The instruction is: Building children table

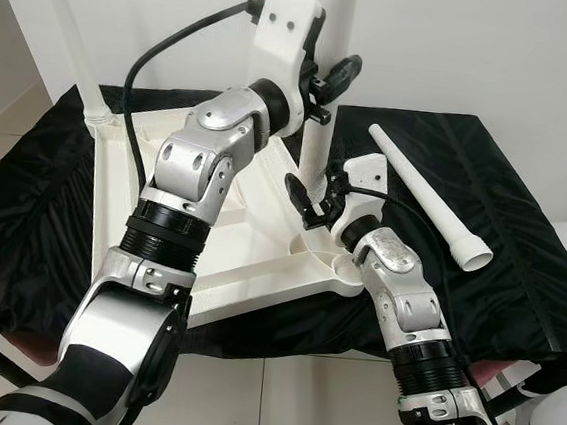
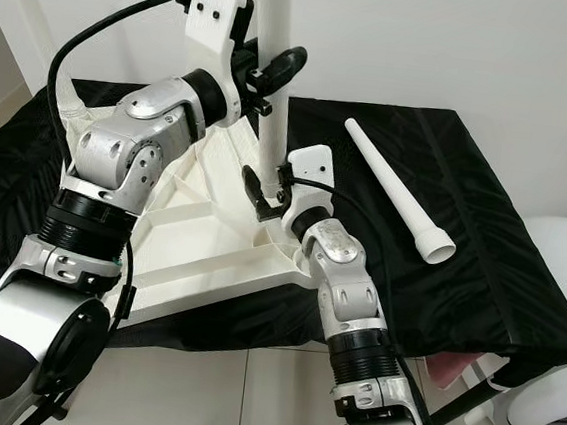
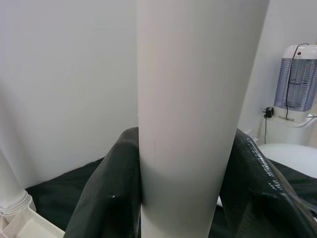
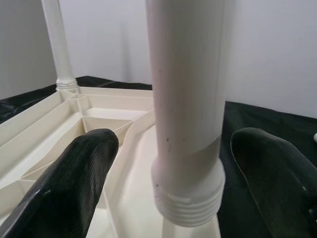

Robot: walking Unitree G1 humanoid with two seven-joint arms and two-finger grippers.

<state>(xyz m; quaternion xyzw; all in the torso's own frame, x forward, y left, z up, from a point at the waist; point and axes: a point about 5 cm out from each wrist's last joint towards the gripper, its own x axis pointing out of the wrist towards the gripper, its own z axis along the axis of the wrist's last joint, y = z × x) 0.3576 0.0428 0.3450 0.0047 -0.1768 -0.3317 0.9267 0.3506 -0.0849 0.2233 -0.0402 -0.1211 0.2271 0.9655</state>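
Leg [image 1: 320,126], upright over the upturned tabletop [image 1: 251,235] socket, is clamped high by the left gripper [image 1: 328,86], while its threaded base is straddled by the released right gripper [image 1: 317,198].

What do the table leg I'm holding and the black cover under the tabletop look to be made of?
The upright leg looks like moulded white plastic: smooth, slightly glossy, with moulded thread rings at its base. The upturned tabletop seems the same plastic, with thin moulded ribs. The black cover looks like thin cloth or plastic sheeting, creased with a faint sheen; I can't tell which. The left gripper clamps the leg; the right gripper straddles its base, open.
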